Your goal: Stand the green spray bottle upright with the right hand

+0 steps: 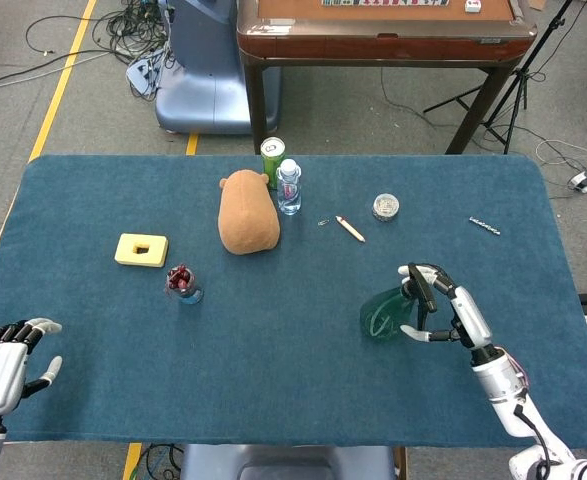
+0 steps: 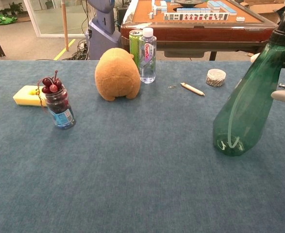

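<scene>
1. Chest view shows you the green spray bottle (image 2: pixel 246 104) with its base on the blue table (image 2: pixel 132 184) at the right side, its body tilted so the black nozzle leans toward the right edge of the picture.
2. Your right hand (image 1: pixel 451 312) grasps the bottle near its neck; from the head view you see fingers (image 1: pixel 420 333) wrapped around it from the right, while the bottle's wide base points left.
3. Just beyond the bottle, toward the far edge, lie a pencil-like stick (image 1: pixel 350 228) and a small round tin (image 1: pixel 385 207), apart from each other.
4. Further left you have a brown plush toy (image 2: pixel 117 74), with a clear water bottle (image 2: pixel 147 49) and a green can (image 2: pixel 135 40) standing upright just behind it.
5. Near the left side stand a jar with cherries (image 2: pixel 58 105) and, beside it, a yellow block (image 2: pixel 29 95).
6. Your left hand (image 1: pixel 1 372) hovers off the near left corner, holding nothing, fingers loosely spread.
</scene>
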Available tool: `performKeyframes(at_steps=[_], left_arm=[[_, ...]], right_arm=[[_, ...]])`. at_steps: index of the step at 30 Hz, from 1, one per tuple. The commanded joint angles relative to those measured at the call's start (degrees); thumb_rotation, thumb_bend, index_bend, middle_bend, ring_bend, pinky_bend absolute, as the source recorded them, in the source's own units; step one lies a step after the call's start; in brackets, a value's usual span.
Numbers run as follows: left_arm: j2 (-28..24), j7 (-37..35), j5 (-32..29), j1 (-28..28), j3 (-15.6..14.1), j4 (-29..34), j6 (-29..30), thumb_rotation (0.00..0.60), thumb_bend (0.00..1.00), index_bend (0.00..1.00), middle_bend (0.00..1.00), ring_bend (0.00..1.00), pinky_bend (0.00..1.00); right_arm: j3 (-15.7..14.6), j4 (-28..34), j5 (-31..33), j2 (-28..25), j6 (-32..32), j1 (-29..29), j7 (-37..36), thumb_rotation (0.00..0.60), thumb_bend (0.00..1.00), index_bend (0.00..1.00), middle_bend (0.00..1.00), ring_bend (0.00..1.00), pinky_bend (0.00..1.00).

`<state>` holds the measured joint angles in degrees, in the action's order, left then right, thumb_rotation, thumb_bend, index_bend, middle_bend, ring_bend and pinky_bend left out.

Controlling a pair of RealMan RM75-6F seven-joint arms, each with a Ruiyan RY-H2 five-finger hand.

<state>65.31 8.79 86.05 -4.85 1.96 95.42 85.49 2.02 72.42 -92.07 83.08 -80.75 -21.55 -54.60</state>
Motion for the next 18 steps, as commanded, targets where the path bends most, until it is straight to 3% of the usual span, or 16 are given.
performKeyframes(at_steps=[1, 7, 12, 15, 18], left_arm=[[0.0, 0.1, 0.1, -0.1, 0.0, 0.1, -0.1, 0.600, 0.34, 0.35, 0.31, 0.26, 0.25], [-0.2, 0.4, 0.3, -0.2, 0.0, 0.5, -0.1, 0.600, 0.34, 0.35, 0.31, 0.26, 0.25], [-0.3, 0.7, 0.3, -0.3, 0.1, 0.9, -0.1, 0.600, 0.34, 0.35, 0.31, 0.26, 0.25], [-0.2, 0.8, 0.4, -0.4, 0.1, 0.9, -0.2, 0.600, 0.34, 0.35, 0.31, 0.26, 0.25], [-0.1, 1.0, 0.5, -0.6, 0.1, 1.0, -0.4, 0.600, 0.34, 0.35, 0.31, 0.26, 0.24]], right_arm=[[-0.4, 1.2, 0.2, -1.4, 0.5, 0.4, 1.7, 0.600, 0.01, 0.30, 0.21, 0.10, 0.09], [-0.8, 4.5, 0.8, -5.3, 0.5, 1.7, 11.0, 0.600, 0.05, 0.27, 0.19, 0.09, 0.08], [-0.3, 10.2, 3.3, -10.4, -1.6, 4.6, 30.7, 0.600, 0.26, 0.27, 0.26, 0.13, 0.08], [-0.1, 13.8, 4.6, -13.0, -4.6, 7.2, 42.0, 0.600, 0.29, 0.28, 0.31, 0.21, 0.13], [-0.7, 17.9, 5.4, -15.9, -6.9, 9.7, 49.0, 0.600, 0.29, 0.29, 0.32, 0.22, 0.14]])
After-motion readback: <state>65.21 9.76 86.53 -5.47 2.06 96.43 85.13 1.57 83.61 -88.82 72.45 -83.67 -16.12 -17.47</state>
